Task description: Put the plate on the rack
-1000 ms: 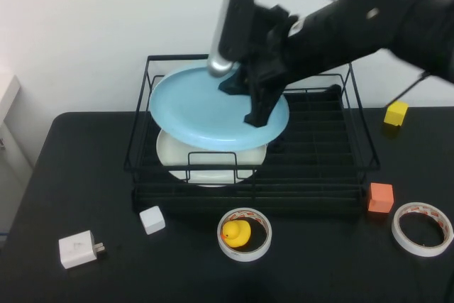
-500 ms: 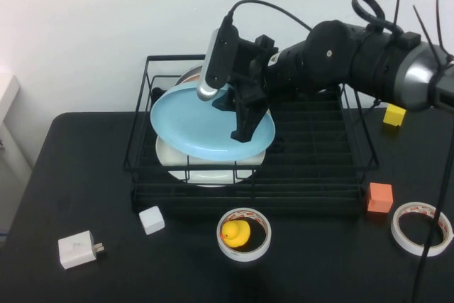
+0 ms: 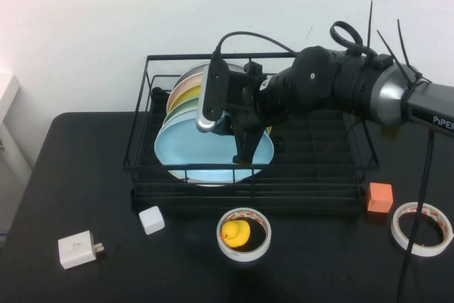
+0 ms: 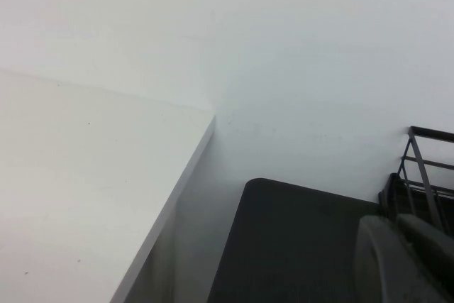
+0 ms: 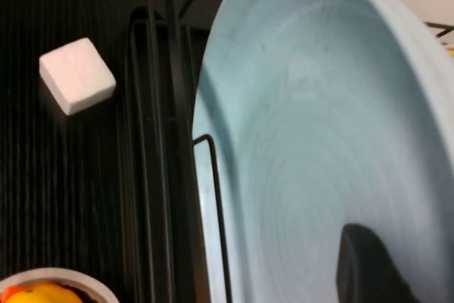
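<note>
Plate: big, round, plain sky-blue, smooth w/ shallow rim; right wrist view shows faint concentric rings on its face. It stands tilted in the left part of the rack, leaning back on other upright plates behind it: green, yellow, pale 1 at the back. Rack is black wire, raised rails, slotted base; its right part holds nothing visible.

Right gripper is inside the rack at the plate's top edge, jaws nearly closed and pinching the rim; a dark finger lies on the plate's face in the wrist view. "PIPER" lettering partly readable on the right arm.

Left gripper: only a blurred dark bit shows, off the table's left side; it's shut.

In front of the rack: white cube, tape roll w/ a yellow duck inside, white plug. Right of it: orange cube, 2nd tape roll.
</note>
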You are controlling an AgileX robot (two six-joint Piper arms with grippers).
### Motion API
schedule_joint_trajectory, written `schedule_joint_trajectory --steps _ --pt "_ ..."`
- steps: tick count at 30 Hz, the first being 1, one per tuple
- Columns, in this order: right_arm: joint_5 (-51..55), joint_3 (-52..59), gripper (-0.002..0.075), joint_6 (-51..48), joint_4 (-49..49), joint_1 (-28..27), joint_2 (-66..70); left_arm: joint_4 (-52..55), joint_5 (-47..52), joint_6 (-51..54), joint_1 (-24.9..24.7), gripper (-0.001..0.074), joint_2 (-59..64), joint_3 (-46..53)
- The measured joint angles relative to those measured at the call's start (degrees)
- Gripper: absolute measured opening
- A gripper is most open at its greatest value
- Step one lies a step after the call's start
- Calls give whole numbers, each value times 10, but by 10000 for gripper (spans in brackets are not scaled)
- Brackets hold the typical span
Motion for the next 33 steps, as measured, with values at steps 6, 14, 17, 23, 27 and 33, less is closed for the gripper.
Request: schedule_joint_trajectory --steps 6,14,17,23,27,33 --pt "-14 -1 327 -1 8 -1 0 1 1 0 0 -1 0 0" --pt "-11 -12 400 -2 9 -2 -1 2 2 0 0 -1 0 0" --pt "-4 -16 402 -2 9 -2 -21 2 2 0 0 -1 0 0" --pt "92 -20 316 -3 8 -2 -118 0 3 0 0 -1 0 0" --pt "201 -20 102 8 -33 -2 -202 0 41 0 0 -1 0 0" --pt "313 -20 13 181 -207 -2 -308 0 213 -10 0 -1 0 0"
